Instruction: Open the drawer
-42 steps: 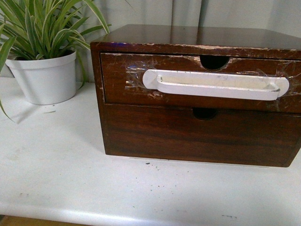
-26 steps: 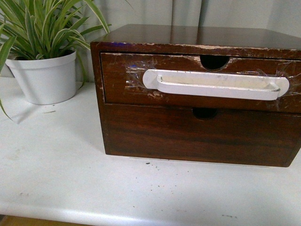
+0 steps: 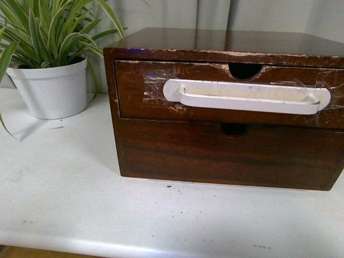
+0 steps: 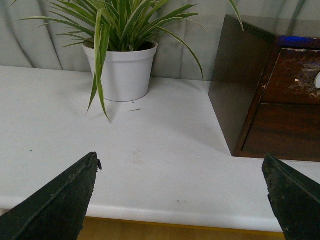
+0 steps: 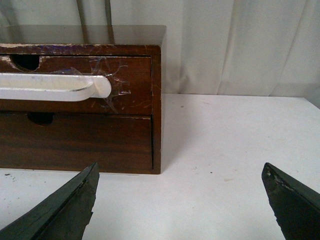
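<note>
Left tool, right tool spread, wrist views only; front: drawer shut.

Staged test bench dressed as a domestic corner: a plain white tabletop backed by pale grey curtains hung as a backdrop. A spider plant in a white pot stands at ten o'clock, and a scuffed dark wooden two-drawer chest fills centre to three o'clock. The white handle fixed to its upper drawer with clear tape suggests a makeshift lab set-up rather than a lived-in home.
</note>
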You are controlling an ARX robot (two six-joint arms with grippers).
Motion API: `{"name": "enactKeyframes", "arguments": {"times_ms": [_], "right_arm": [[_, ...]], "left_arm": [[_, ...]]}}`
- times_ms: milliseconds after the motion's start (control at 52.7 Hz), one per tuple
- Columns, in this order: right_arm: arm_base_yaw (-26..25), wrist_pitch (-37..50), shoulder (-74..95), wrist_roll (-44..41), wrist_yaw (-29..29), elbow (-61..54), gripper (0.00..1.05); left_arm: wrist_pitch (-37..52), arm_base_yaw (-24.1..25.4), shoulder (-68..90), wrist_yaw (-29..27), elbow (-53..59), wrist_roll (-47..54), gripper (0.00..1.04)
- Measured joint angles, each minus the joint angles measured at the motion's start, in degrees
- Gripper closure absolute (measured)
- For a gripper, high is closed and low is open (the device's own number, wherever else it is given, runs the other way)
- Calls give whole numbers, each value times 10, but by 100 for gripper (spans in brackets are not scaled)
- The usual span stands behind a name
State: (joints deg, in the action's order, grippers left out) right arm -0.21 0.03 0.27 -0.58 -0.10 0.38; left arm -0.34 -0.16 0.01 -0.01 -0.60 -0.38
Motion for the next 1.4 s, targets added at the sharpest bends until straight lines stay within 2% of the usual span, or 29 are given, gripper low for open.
{"name": "enactKeyframes", "arguments": {"times_ms": [493, 531, 550, 569, 645, 702, 797, 967, 1062, 1176, 1404], "right_arm": [[0, -1, 0, 0, -4, 0, 9], [-18, -24, 12, -2, -69, 8, 9], [-24, -32, 17, -2, -80, 11, 9], [-37, -40, 30, -6, -130, 15, 9], [-59, -45, 81, -23, -234, 34, 9], [-60, -62, 130, -65, -286, 63, 9], [-61, -67, 199, -139, -310, 108, 9], [-38, -94, 320, -273, -297, 192, 9], [-4, -103, 405, -357, -266, 261, 9], [38, -114, 496, -428, -222, 332, 9], [69, -144, 600, -534, -193, 399, 9]], "left_arm": [[0, 0, 0, 0, 0, 0, 6], [-2, -3, 2, -13, 0, -3, 6], [-7, -12, 7, -35, -2, -11, 6], [-16, -23, 14, -78, -5, -22, 6], [-10, -43, 57, -144, -17, -43, 6], [17, -39, 114, -101, -40, -41, 6], [41, -30, 196, -10, -83, -12, 6], [66, -61, 324, 113, -151, 86, 6], [51, -106, 436, 182, -228, 179, 6], [12, -153, 556, 202, -320, 271, 6], [-47, -225, 731, 214, -479, 365, 6]]}}
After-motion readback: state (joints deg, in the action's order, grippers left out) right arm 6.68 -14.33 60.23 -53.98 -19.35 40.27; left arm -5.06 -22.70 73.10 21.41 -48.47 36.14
